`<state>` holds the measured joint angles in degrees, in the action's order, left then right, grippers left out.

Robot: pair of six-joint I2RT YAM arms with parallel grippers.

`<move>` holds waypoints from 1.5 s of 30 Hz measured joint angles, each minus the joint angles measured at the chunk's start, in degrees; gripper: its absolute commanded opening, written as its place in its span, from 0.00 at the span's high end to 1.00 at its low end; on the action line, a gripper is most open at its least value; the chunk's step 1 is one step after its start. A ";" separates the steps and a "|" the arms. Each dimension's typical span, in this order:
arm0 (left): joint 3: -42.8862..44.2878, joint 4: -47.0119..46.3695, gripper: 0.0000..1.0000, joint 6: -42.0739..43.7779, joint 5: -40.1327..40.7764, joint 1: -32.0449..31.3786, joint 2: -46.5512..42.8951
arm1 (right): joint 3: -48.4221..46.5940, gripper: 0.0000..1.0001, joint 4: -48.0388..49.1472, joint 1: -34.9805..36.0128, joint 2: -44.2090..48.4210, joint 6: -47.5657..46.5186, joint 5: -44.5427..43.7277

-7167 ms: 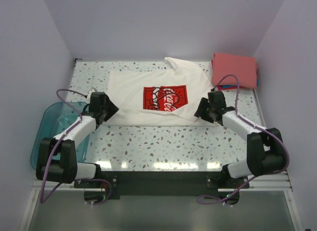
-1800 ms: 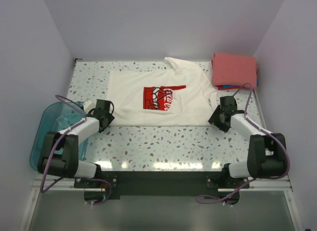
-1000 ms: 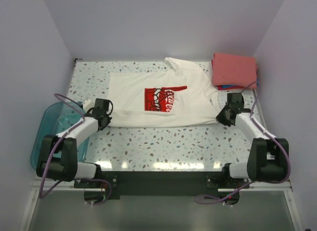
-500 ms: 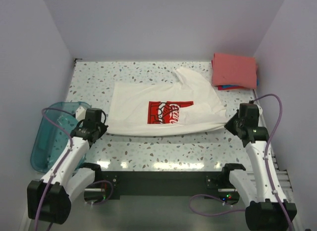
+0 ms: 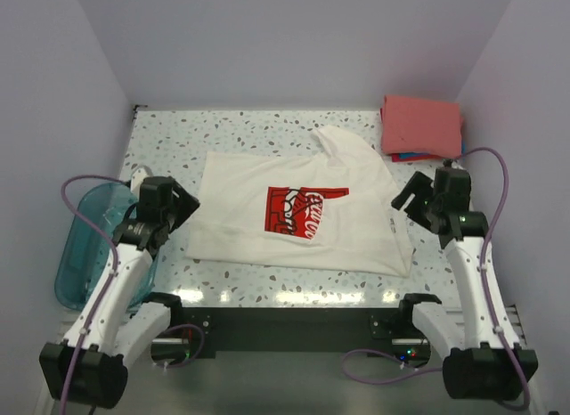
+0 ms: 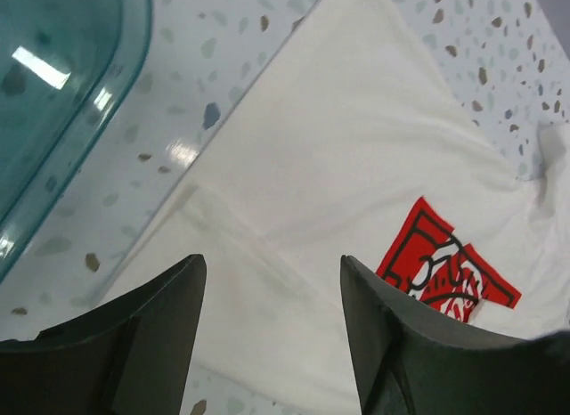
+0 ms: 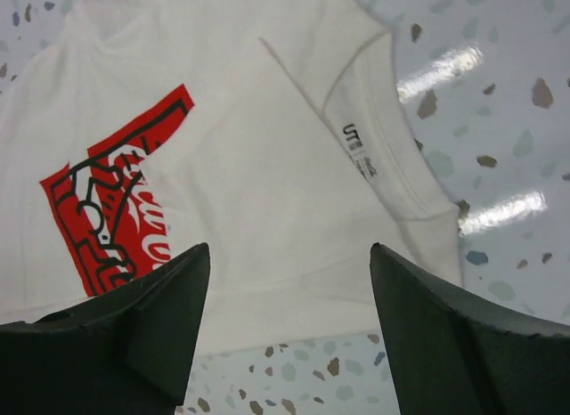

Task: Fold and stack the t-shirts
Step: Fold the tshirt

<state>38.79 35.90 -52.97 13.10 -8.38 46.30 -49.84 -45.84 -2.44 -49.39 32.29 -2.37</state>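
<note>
The cream-white t-shirt (image 5: 267, 179) with a red-and-white chest print (image 5: 305, 212) lies spread on the speckled table; it also shows in the left wrist view (image 6: 356, 174) and the right wrist view (image 7: 249, 192). A folded coral-red t-shirt (image 5: 421, 124) lies at the far right with a blue edge (image 5: 411, 156) beneath it. My left gripper (image 5: 178, 204) hovers open and empty over the shirt's left edge (image 6: 272, 264). My right gripper (image 5: 411, 198) hovers open and empty over the shirt's right edge near the collar (image 7: 289, 255).
A translucent teal plastic tub (image 5: 82, 246) sits at the left table edge, close to my left arm, and shows in the left wrist view (image 6: 53, 103). Walls close in the table on three sides.
Both grippers have let go of the shirt and risen above it. The shirt, pulled toward the near edge, now lies flat and closer to the front of the table.
</note>
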 measured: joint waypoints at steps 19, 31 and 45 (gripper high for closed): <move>54.25 -12.94 0.59 14.86 2.10 0.50 71.60 | -67.34 0.32 19.61 10.32 -79.65 -17.20 0.98; 63.69 -11.91 0.58 16.61 2.60 0.76 83.47 | -82.47 0.30 19.21 9.88 -95.10 -27.91 -2.47; 63.71 -11.08 0.55 16.65 3.65 0.79 84.11 | -82.44 0.32 18.58 9.11 -96.96 -28.87 -2.10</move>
<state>102.50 24.82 -36.32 16.75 -7.60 130.41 -132.29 -27.27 6.68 -146.34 3.42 -4.47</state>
